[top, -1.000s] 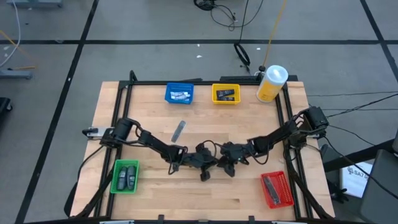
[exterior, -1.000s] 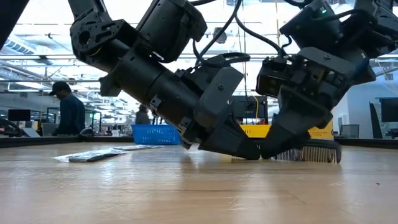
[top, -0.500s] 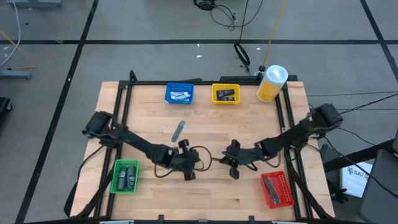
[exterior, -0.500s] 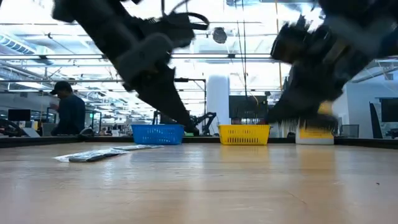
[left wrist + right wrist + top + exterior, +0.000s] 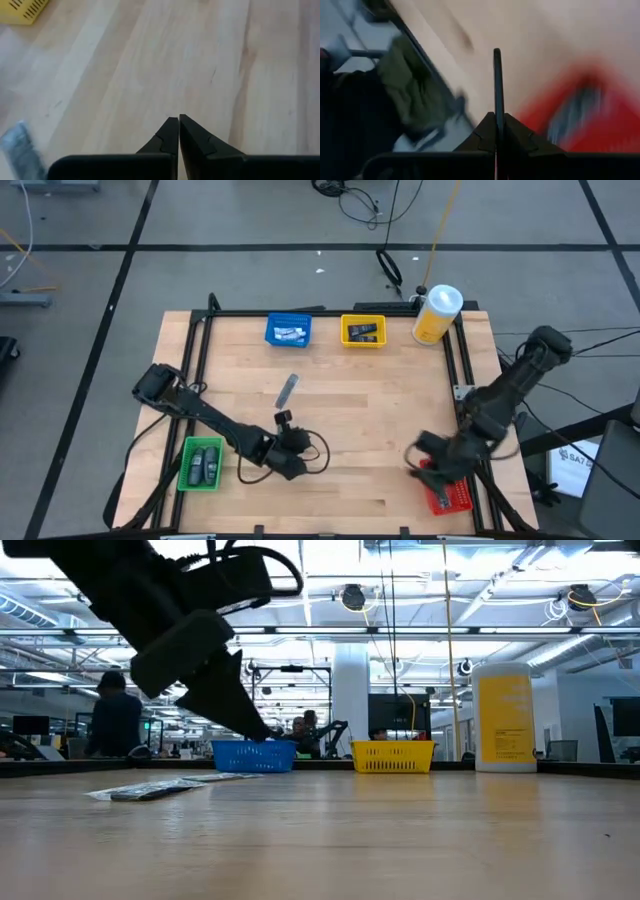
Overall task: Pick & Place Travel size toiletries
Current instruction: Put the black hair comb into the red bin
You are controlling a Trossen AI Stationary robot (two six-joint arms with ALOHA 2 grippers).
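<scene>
My right gripper (image 5: 420, 463) hangs over the left edge of the red bin (image 5: 447, 486) at the table's near right, shut on a thin dark flat toiletry (image 5: 497, 85) seen edge-on. My left gripper (image 5: 178, 122) is shut and empty, low over bare wood near the table's middle (image 5: 296, 448). A silver-grey sachet (image 5: 287, 390) lies flat on the table beyond it and also shows in the low view (image 5: 150, 790). Small dark items lie in the red bin, the green bin and the yellow bin (image 5: 363, 331), and light ones in the blue bin. My right gripper pinches the thin dark toiletry between its two fingers (image 5: 485, 131). The piece stands edge-on and sticks straight out past the fingertips (image 5: 497, 65), lifted clear of the table. Which part of it sits between the fingers is hidden by the fingers themselves.
A big yellow white-capped bottle (image 5: 437, 313) stands at the far right corner. Black frame rails (image 5: 462, 380) run along the table's edges. Bare wood (image 5: 380, 400) lies open across the middle. People show in the room beyond (image 5: 112, 720).
The two grippers, close together at the table's middle a second ago, have drawn apart. My right arm has swung fast toward the near right, over the red bin. My left arm has pulled back toward the left and near edge. The sachet on the table has stayed put.
</scene>
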